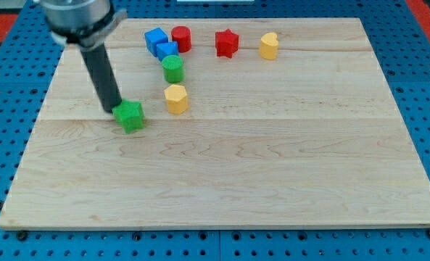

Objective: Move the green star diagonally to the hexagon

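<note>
The green star (pixel 130 116) lies on the wooden board at the left of the middle. My tip (pixel 113 109) rests against the star's upper left side. The yellow hexagon (pixel 175 98) stands to the star's upper right, a short gap away. The rod rises from the tip toward the view's top left.
A green cylinder (pixel 172 68) stands just above the hexagon. Two blue blocks (pixel 161 44), a red cylinder (pixel 181 38), a red star (pixel 227 43) and a yellow block (pixel 269 46) line the board's top edge. Blue pegboard (pixel 4 109) surrounds the board.
</note>
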Robot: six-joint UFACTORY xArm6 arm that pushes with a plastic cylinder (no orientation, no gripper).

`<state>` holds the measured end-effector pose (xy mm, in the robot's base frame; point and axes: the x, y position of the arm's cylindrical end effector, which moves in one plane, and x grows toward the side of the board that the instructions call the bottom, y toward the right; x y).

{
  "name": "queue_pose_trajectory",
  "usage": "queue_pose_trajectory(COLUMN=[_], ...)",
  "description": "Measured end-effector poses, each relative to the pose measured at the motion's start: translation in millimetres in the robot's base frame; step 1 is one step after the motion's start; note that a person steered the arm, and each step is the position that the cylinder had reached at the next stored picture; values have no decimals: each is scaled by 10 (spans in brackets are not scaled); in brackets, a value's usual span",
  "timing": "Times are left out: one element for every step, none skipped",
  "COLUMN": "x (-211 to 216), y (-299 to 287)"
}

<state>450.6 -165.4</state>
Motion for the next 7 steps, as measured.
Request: queue_pose_trajectory(x=[448, 964, 819, 554, 363, 479, 337], y=[-37, -65, 558, 491, 305, -454, -1388])
